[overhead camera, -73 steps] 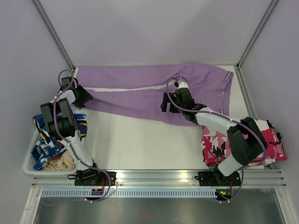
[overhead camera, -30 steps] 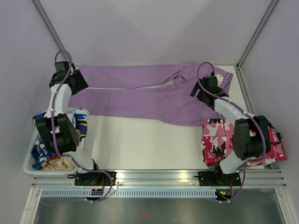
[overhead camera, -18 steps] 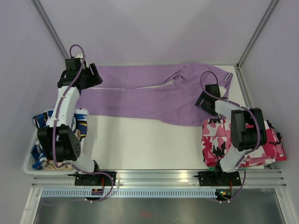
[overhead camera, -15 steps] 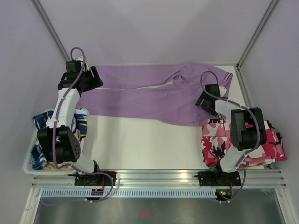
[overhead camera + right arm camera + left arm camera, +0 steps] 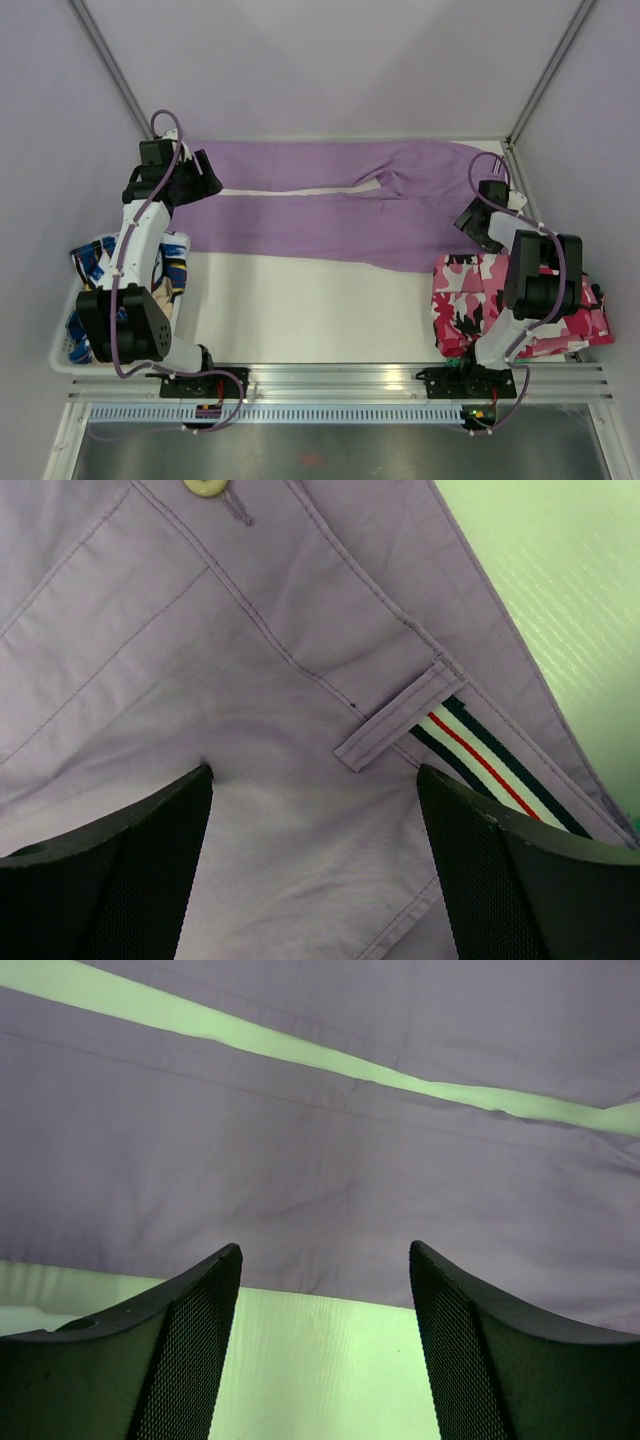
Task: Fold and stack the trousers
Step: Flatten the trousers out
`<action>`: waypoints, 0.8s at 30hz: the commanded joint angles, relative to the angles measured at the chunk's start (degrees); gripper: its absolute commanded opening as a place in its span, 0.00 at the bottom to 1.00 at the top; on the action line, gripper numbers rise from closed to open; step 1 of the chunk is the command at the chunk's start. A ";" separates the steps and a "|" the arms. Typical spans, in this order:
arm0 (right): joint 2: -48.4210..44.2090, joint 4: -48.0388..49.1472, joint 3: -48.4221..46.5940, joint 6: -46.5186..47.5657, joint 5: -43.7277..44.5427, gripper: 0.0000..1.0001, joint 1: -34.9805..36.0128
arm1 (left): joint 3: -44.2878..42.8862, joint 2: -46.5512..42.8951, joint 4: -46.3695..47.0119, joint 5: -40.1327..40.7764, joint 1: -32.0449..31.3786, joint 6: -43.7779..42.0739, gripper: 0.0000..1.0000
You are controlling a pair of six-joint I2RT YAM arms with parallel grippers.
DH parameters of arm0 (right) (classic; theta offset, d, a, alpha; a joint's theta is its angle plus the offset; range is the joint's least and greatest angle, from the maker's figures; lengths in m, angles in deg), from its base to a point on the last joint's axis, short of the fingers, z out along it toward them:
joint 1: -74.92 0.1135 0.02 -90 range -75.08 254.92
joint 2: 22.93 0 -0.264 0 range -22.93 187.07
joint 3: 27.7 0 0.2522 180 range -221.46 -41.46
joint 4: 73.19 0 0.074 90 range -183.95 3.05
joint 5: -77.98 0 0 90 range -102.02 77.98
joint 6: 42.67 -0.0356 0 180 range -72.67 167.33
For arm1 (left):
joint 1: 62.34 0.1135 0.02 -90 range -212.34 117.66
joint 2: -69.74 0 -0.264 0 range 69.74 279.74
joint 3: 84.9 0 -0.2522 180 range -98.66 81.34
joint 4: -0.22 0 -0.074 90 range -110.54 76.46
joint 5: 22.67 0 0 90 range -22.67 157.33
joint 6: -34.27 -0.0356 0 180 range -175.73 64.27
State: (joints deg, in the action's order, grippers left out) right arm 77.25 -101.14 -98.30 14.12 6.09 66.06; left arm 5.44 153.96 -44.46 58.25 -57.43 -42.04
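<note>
Trousers (image 5: pixel 330 205): flat on tabletop (image 5: pixel 300 300), legs leftward.
Left jaws: open, empty, over leg (image 5: pixel 300 1160).
Right jaws: open, empty, over waistband (image 5: pixel 400 610).

Lilac trousers (image 5: pixel 330 205): spread flat along table's (image 5: pixel 300 300) far edge, legs leftward, waistband right, unfolded.

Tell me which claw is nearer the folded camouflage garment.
Right. The right claw hovers over the trousers' waistband, just beyond the camouflage garment. The left claw is over the leg ends at the opposite side.
</note>
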 commanded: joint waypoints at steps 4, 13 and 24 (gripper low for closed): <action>1.68 -2.33 -0.02 4.29 3.25 0.90 -1.24 | 1.10 -0.73 1.74 0.12 0.10 -1.83 0.74; -12.01 0.92 -2.83 7.98 -15.19 0.90 -1.86 | 0.66 -0.64 0.77 2.58 0.02 -1.13 0.77; -34.60 0.57 -11.28 12.47 -27.68 0.90 -1.77 | 1.10 -11.35 0.86 0.74 0.10 2.74 1.00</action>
State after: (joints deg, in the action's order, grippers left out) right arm 45.73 -100.09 -109.14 24.70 -16.53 64.29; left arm 6.76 148.21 -44.81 59.72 -57.43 -41.56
